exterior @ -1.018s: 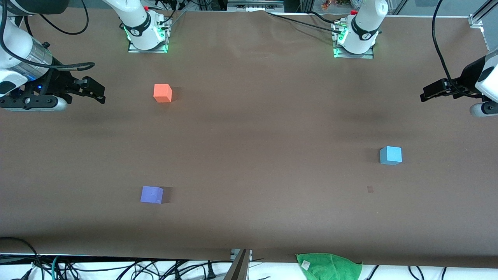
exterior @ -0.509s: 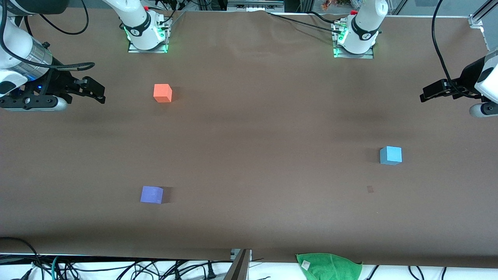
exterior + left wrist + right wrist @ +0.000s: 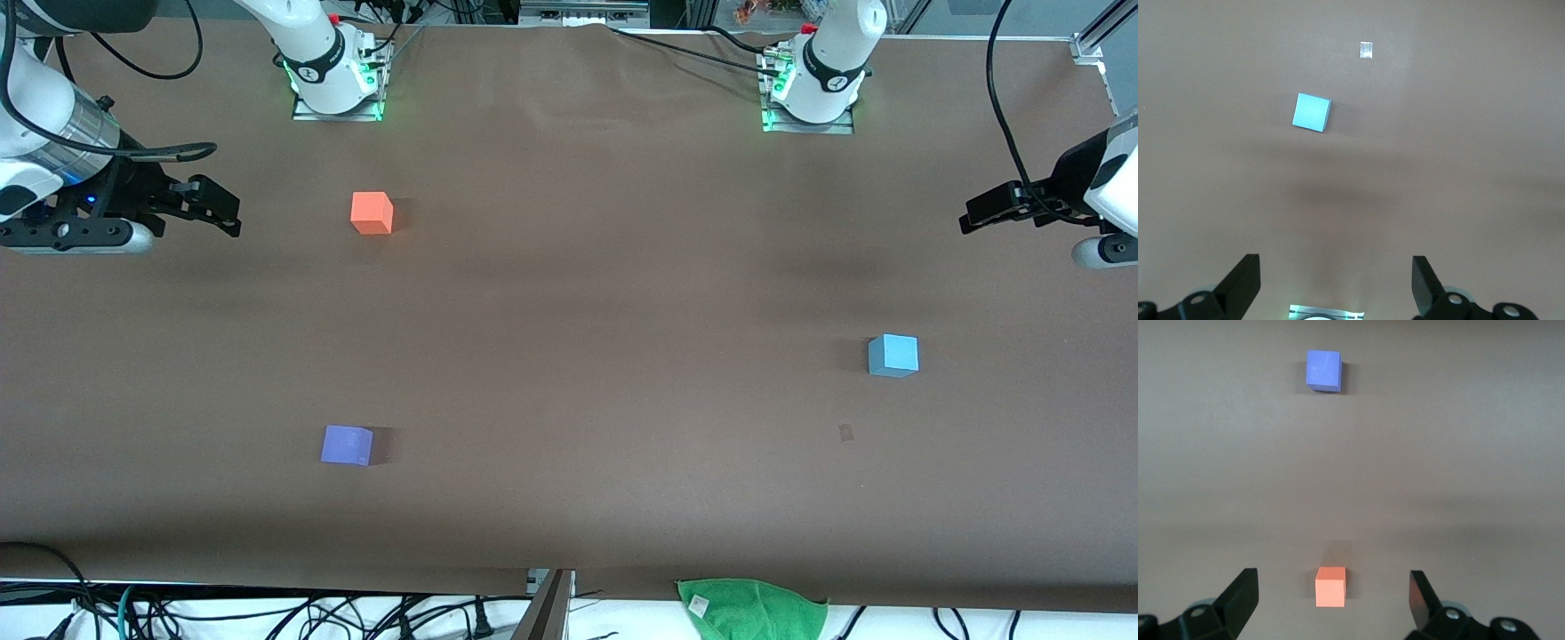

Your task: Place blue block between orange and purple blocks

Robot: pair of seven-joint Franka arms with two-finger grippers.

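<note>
The blue block [image 3: 893, 356] lies on the brown table toward the left arm's end; it also shows in the left wrist view [image 3: 1312, 113]. The orange block [image 3: 372, 213] and the purple block [image 3: 347, 444] lie toward the right arm's end, the purple one nearer to the front camera. Both show in the right wrist view, orange [image 3: 1331, 586] and purple [image 3: 1323, 370]. My left gripper [image 3: 973, 216] [image 3: 1335, 283] is open and empty, held high over its end of the table. My right gripper [image 3: 222, 212] [image 3: 1333, 590] is open and empty, high beside the orange block.
A green cloth [image 3: 751, 609] and a metal bracket [image 3: 547, 604] sit at the table's near edge, with cables below. A small pale mark [image 3: 845, 433] [image 3: 1366, 50] lies on the table near the blue block. The arm bases [image 3: 336, 80] [image 3: 811, 93] stand along the top.
</note>
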